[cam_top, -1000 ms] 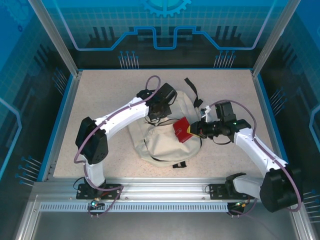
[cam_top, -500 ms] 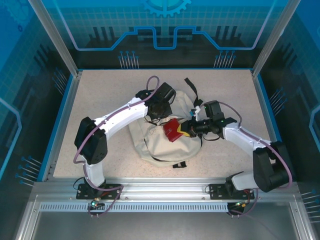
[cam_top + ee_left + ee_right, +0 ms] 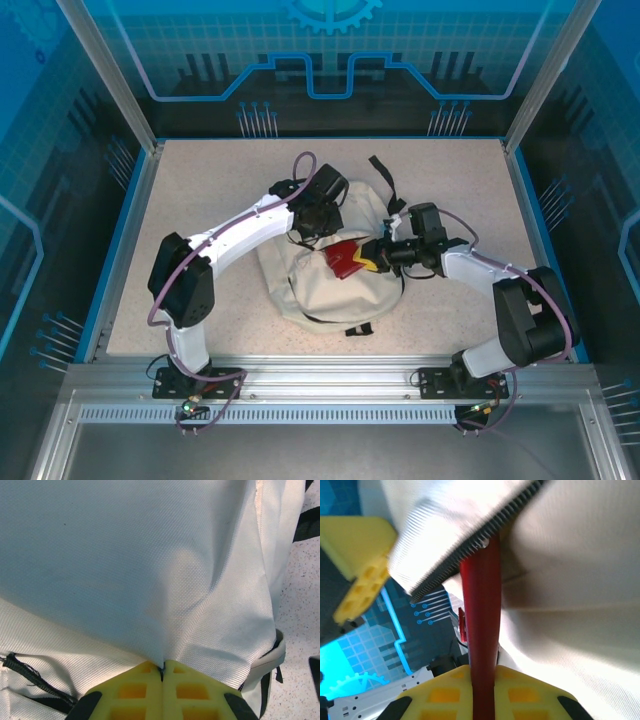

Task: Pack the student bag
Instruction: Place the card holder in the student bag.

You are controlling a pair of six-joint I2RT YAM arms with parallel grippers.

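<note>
The student bag (image 3: 318,292) lies slumped on the speckled table (image 3: 200,200), a soft cream fabric sack far larger than either gripper. Its cloth has a fine woven grain and falls in loose folds. Thin black zipper lines curve across its face, and black straps (image 3: 383,172) trail off its far side onto the table.

The left gripper (image 3: 312,228) sits over the bag's opening. In the left wrist view its yellow fingertips (image 3: 145,680) are pressed flat together, clenched on a pinch of cream fabric that rises into a creased peak just above them. A black strap end shows off the bag's right side there, and a frayed black edge runs along its lower left.

The right gripper (image 3: 372,257) reaches in from the bag's right side, clamped on a red book (image 3: 345,258) that lies over the bag's upper middle. In the right wrist view the book is seen edge-on between the yellow pads (image 3: 440,695), its far end going under a row of black zipper teeth (image 3: 470,555) at the lip of the cream cloth
</note>
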